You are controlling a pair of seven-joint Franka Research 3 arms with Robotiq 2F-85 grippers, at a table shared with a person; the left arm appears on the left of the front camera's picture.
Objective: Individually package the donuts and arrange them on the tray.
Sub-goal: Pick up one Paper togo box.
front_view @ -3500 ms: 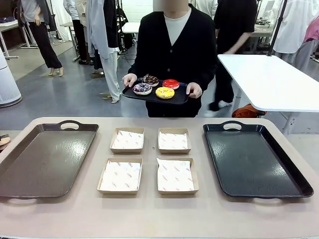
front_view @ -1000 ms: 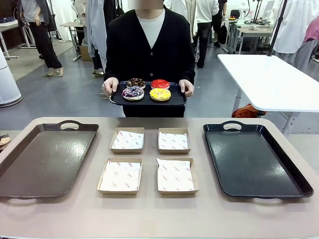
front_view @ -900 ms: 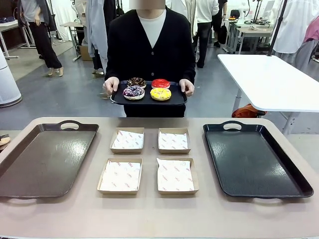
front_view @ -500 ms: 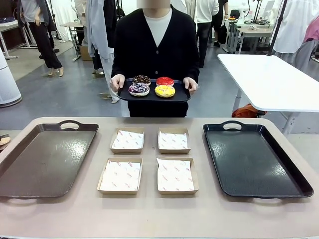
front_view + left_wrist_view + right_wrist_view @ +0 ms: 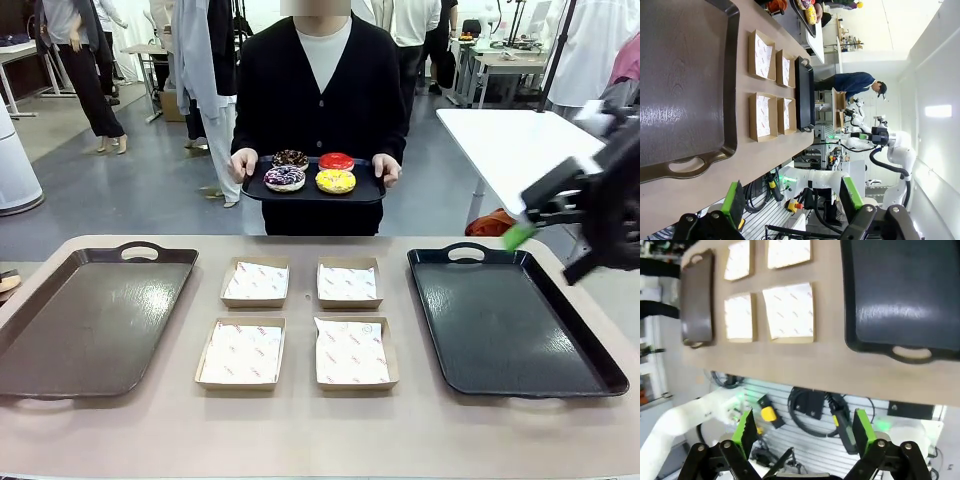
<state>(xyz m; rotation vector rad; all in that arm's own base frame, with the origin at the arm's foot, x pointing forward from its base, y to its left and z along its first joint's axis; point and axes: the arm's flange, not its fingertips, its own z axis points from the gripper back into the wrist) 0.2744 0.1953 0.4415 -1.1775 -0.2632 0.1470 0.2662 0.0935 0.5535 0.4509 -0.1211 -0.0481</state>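
Note:
Several donuts lie on a small black serving tray (image 5: 312,194) that a person holds in both hands beyond the table's far edge: a yellow donut (image 5: 335,181), a red donut (image 5: 336,161), a dark sprinkled donut (image 5: 291,158) and a pale-iced sprinkled one (image 5: 284,177). The yellow donut (image 5: 810,13) also shows at the top of the left wrist view. My right gripper (image 5: 540,212) hovers open short of the black tray (image 5: 510,325) at the right, nothing between its fingers. My left gripper (image 5: 792,196) stands open and empty, back from the brown tray (image 5: 685,75). The right gripper (image 5: 805,432) looks down over the table's near edge.
Four shallow paper-lined cardboard boxes sit in a square mid-table: far left (image 5: 256,281), far right (image 5: 349,283), near left (image 5: 241,352), near right (image 5: 355,352). A brown tray (image 5: 90,320) lies at the left. A white table (image 5: 540,160) stands behind on the right; other people move in the background.
My right arm has come into the front view at the right edge. The person with the donut tray has shifted slightly to the right.

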